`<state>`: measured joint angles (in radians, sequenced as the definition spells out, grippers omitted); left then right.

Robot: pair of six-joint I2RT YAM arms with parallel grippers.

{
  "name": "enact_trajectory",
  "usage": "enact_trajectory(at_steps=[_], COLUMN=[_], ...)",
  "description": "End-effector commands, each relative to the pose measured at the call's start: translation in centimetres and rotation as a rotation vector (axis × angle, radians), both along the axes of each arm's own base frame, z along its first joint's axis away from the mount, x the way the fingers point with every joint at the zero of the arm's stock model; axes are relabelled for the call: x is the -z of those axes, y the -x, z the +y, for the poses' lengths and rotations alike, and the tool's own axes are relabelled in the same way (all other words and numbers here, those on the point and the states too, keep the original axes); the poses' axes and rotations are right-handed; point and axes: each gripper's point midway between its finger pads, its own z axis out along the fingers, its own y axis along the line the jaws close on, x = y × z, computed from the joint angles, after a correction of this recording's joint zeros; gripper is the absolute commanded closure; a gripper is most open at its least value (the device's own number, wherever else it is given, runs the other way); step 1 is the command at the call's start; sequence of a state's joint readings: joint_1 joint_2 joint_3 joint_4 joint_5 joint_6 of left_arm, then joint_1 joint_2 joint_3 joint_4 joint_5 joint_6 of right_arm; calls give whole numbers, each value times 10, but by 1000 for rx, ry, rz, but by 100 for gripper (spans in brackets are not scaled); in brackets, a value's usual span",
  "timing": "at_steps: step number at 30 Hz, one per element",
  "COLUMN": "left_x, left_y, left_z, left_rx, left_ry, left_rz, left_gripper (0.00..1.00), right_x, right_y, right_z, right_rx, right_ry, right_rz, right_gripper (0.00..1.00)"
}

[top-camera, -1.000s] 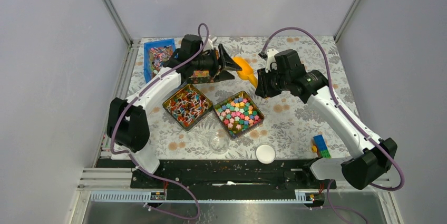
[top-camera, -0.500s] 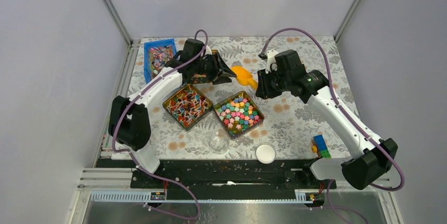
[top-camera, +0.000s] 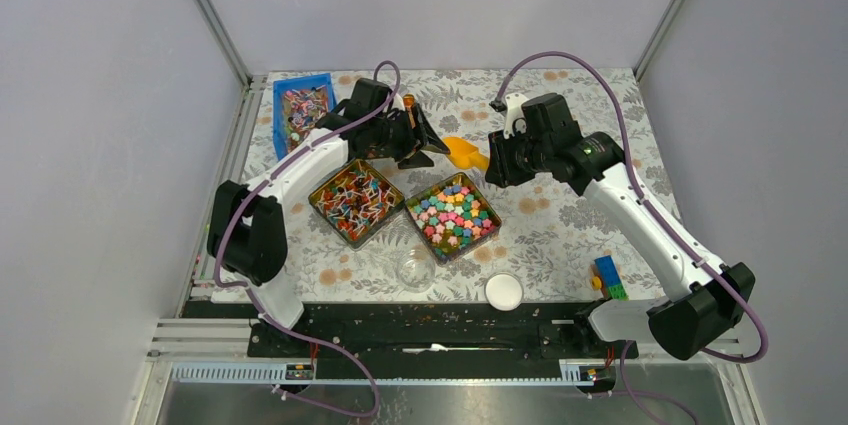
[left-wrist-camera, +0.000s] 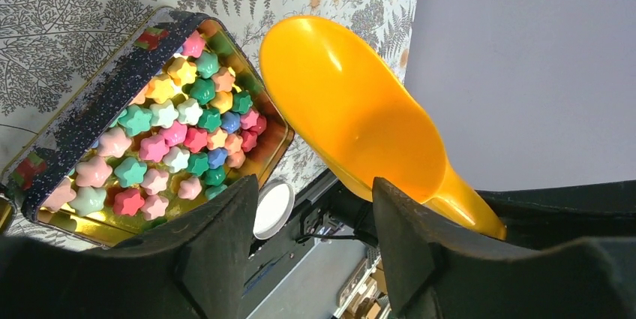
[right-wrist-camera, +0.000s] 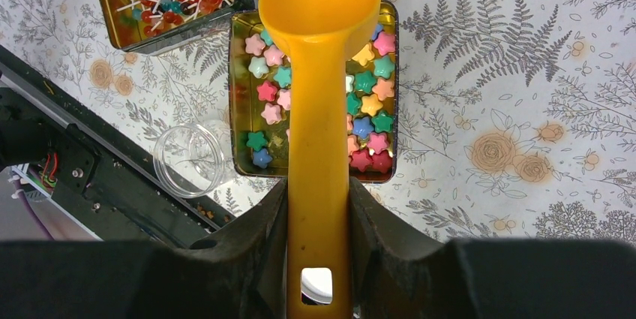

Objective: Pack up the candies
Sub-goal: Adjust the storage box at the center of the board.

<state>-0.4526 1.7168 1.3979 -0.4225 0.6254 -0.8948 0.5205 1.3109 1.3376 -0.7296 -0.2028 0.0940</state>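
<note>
- From above, the left gripper (top-camera: pixel 418 136) shows only as a dark cluster at the end of its black wrist. Its fingers cannot be told apart there.
- In the left wrist view, the orange scoop (left-wrist-camera: pixel 352 109) runs down behind the finger on the right of the picture. Whether that finger touches it cannot be told.
- The other finger of the left gripper hides the near corner of the candy tin (left-wrist-camera: pixel 90 101) in the same view.
- The right wrist view cuts the scoop's handle off at the bottom edge. The scoop's bowl covers the middle of the tin's far side.
- The lollipop tin (top-camera: pixel 350 202) is cropped at the top of the right wrist view.
- The contents of the blue bin (top-camera: pixel 300 110) are too small to make out.
- The left gripper's fingers (left-wrist-camera: pixel 214 244) stand spread with a clear gap and nothing between them. A white lid (left-wrist-camera: pixel 273 208) shows through the gap.
- The right gripper (right-wrist-camera: pixel 319 193) is pressed together on the scoop's handle. It pinches the handle from both sides and holds the scoop above the tin, with the bowl pointing toward the left gripper.
- The candies (right-wrist-camera: pixel 367 82) lie in the square candy tin on the floral table (top-camera: pixel 560 225), between the two arms and just beside the lollipop tin.
- A clear jar (right-wrist-camera: pixel 187 157) stands near the candy tin's corner, toward the arms' bases.
</note>
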Motion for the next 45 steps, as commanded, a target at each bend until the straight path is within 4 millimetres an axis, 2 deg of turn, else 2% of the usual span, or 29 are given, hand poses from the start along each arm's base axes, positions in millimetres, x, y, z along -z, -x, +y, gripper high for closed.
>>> enact_trajectory(at_steps=[1, 6, 11, 14, 20, 24, 28, 31, 37, 41, 45], left_x=[-32, -17, 23, 46, 95, 114, 127, 133, 131, 136, 142], left_y=[4, 11, 13, 12, 1, -9, -13, -12, 1, 13, 28], left_z=[2, 18, 45, 51, 44, 29, 22, 24, 28, 30, 28], left_rx=[28, 34, 103, 198, 314, 366, 377, 380, 357, 297, 229], left_ry=[15, -90, -317, -455, -628, -674, -700, -711, -690, -674, -651], left_rz=[-136, -165, -193, -227, -227, -244, -234, -224, -205, -123, -27], left_gripper=[42, 42, 44, 45, 49, 51, 59, 69, 86, 100, 100], right_x=[-15, -9, -2, 1, 6, 10, 13, 15, 21, 25, 34], right_y=[-5, -6, -4, -1, 11, 20, 27, 31, 40, 41, 45], right_z=[4, -6, -21, -30, -40, -43, -39, -36, -36, -36, -34], right_rx=[-15, 42, 100, 126, 129, 126, 108, 95, 68, 61, 49], right_ry=[-22, 5, 30, 23, 44, 46, 28, 14, 33, 45, 54], right_rz=[-47, -43, -19, 4, 32, 57, 88, 112, 161, 191, 235], right_gripper=[100, 100, 100, 100, 100, 100, 100, 100, 100, 100, 100])
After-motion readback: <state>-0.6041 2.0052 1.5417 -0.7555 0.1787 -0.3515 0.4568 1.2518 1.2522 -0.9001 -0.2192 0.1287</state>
